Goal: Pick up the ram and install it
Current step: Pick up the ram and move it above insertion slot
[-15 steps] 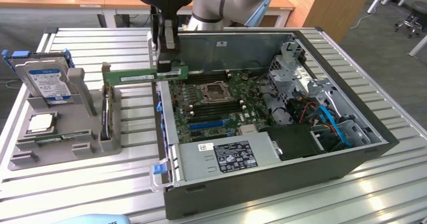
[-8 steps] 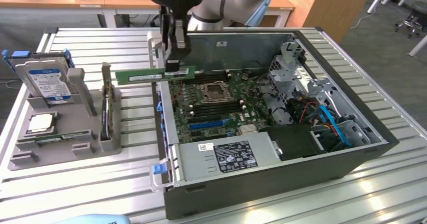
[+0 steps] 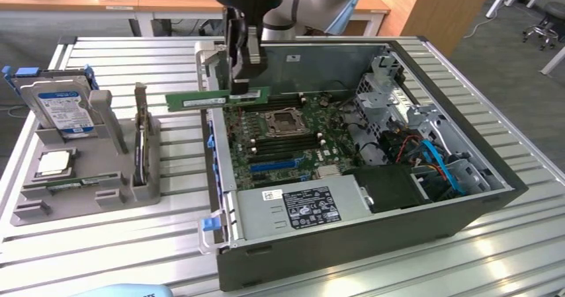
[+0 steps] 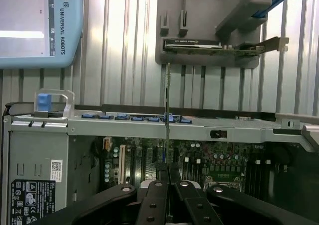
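The ram (image 3: 198, 100) is a long green stick held level and on edge, above the left wall of the open computer case (image 3: 353, 251). My gripper (image 3: 240, 90) reaches down from above and is shut on the stick's end nearest the motherboard (image 3: 292, 145). The free end pokes out past the case toward the exterior view's left. In the wrist view the ram (image 4: 168, 100) appears edge-on as a thin line running away from the gripper (image 4: 168, 172) over the case wall. The dark memory slots lie beside the processor socket (image 3: 284, 121), below the stick.
A grey parts rack (image 3: 97, 155) stands at the exterior view's left with a hard drive (image 3: 63, 108), a square silver chip (image 3: 55, 163) and an upright card (image 3: 141, 138). Inside the case are a power supply (image 3: 300, 208), cables and drive cages. A Universal Robots pendant (image 4: 40, 26) lies on the slatted table.
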### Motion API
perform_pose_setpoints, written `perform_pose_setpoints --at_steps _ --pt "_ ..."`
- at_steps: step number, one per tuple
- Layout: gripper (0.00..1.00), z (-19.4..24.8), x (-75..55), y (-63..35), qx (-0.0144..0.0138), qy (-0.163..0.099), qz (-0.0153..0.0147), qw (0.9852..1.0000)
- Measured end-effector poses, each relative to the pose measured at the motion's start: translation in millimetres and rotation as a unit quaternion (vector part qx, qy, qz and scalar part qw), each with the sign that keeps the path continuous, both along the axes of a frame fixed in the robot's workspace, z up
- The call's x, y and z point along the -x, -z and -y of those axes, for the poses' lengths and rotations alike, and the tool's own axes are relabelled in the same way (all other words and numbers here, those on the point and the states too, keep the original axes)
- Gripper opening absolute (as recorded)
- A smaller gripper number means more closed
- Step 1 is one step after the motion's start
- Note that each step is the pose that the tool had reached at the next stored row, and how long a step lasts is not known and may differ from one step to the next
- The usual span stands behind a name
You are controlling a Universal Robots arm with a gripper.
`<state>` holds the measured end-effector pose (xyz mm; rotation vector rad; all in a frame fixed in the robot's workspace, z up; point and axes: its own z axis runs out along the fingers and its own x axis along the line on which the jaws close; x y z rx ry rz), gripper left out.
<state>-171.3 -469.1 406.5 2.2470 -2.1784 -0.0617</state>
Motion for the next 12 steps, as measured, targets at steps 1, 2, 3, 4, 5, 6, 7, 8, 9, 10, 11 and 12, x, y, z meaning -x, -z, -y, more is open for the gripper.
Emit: perform_pose_setpoints --at_steps 1,2,3,4,5,6,7,8,9,10,11,12 --pt "0.12 0.0 -1.9 0.0 0.0001 0.0 0.0 1.0" --pt "0.12 0.0 -4.1 0.0 0.0 0.0 0.0 1.0" --pt "0.12 0.0 -6.3 -0.1 0.0001 0.0 0.0 1.0" --pt "0.12 0.0 -8.5 0.0 0.0 0.0 0.0 1.0" --pt "0.12 0.0 -10.7 -0.1 0.0001 0.0 0.0 1.0" --pt "0.12 0.0 -12.8 -0.1 0.0001 0.0 0.0 1.0" --pt "0.12 0.0 -15.0 0.0 0.0001 0.0 0.0 1.0" --pt "0.12 0.0 -17.0 -0.1 0.0001 0.0 0.0 1.0" --pt "0.12 0.0 -19.0 -0.1 0.0001 0.0 0.0 1.0" --pt "0.12 0.0 -21.1 -0.1 0.0001 0.0 0.0 1.0" --pt "0.12 0.0 -23.1 0.0 0.0 0.0 0.0 1.0" --pt "0.12 0.0 -25.1 0.0 0.0 0.0 0.0 1.0"
